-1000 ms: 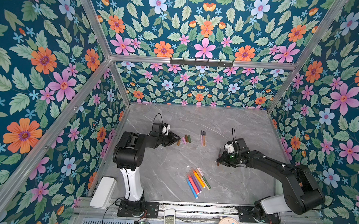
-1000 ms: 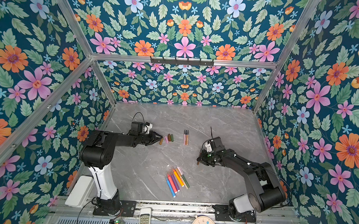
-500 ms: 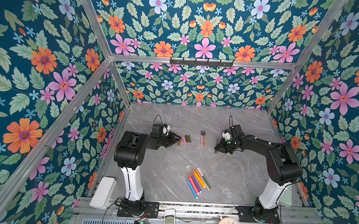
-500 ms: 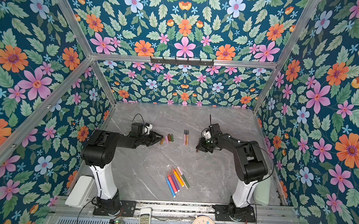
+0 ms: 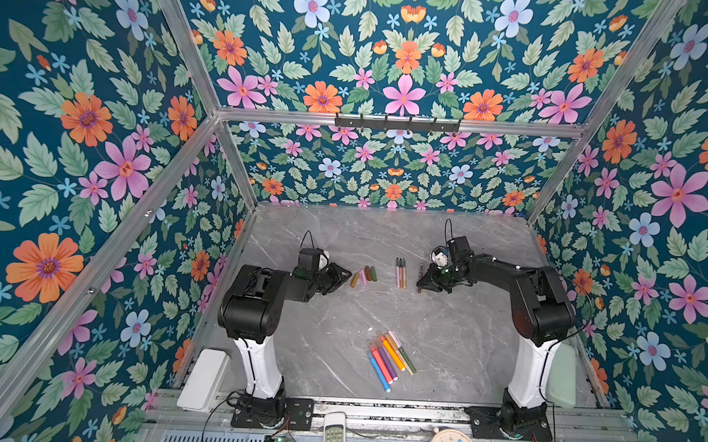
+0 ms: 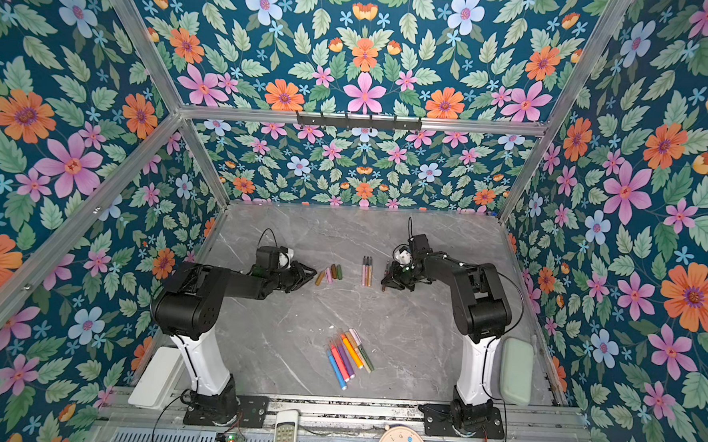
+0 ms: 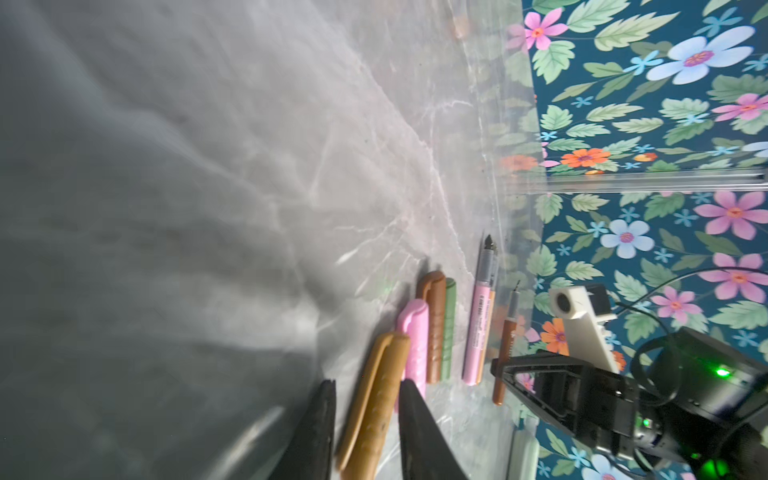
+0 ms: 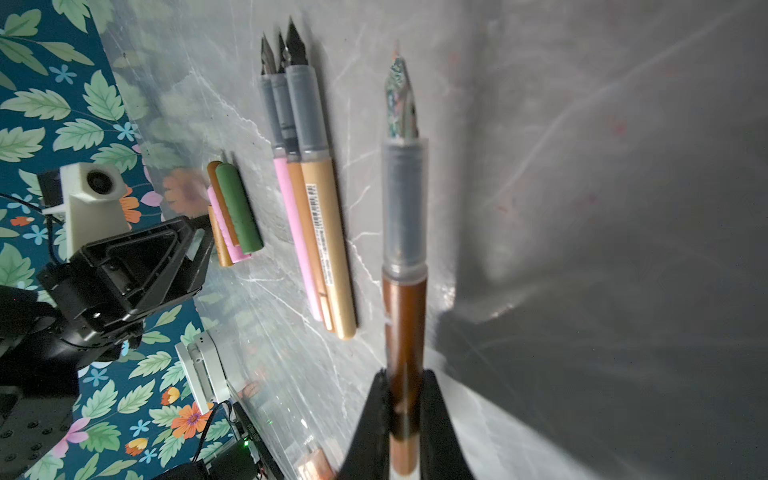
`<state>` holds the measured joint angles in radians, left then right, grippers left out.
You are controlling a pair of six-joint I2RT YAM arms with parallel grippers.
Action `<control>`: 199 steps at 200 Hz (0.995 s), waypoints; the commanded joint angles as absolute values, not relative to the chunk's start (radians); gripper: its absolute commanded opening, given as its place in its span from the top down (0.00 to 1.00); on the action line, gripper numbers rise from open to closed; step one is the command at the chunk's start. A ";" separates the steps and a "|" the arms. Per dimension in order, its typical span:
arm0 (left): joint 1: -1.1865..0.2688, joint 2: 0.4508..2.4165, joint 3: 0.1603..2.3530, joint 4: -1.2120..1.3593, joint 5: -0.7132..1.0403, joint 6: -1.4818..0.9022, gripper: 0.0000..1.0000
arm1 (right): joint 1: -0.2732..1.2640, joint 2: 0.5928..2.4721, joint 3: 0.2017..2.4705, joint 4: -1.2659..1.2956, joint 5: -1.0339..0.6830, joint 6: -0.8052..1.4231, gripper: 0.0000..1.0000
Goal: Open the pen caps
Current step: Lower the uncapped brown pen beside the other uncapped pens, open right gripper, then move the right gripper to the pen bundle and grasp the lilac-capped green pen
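I saw my left gripper [image 6: 312, 273] just beside the loose pen caps [image 6: 329, 274], my right gripper [image 6: 384, 286] at a brown pen [image 6: 386, 269] near three uncapped pens [image 6: 367, 270], and capped pens [image 6: 349, 357] nearer me.

Four loose pen caps [image 5: 364, 276], three uncapped pens [image 5: 400, 274] side by side, one more uncapped brown pen [image 8: 405, 316], six capped pens [image 5: 388, 359].

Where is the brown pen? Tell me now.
The brown pen is clamped in the right gripper, right of centre in both top views, just right of three uncapped pens lying together.
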<state>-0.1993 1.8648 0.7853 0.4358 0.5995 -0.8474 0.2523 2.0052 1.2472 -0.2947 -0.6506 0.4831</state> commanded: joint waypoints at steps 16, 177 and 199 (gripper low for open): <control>-0.201 1.844 0.724 0.365 0.589 -0.809 0.74 | 0.253 2.022 1.272 -0.312 -0.673 0.463 0.79; -0.302 1.913 0.748 0.506 0.590 -0.908 0.73 | 0.253 1.989 1.224 -0.280 -0.652 0.479 0.71; -0.302 1.900 0.744 0.488 0.589 -0.892 0.73 | 0.253 1.978 1.213 -0.273 -0.642 0.480 0.72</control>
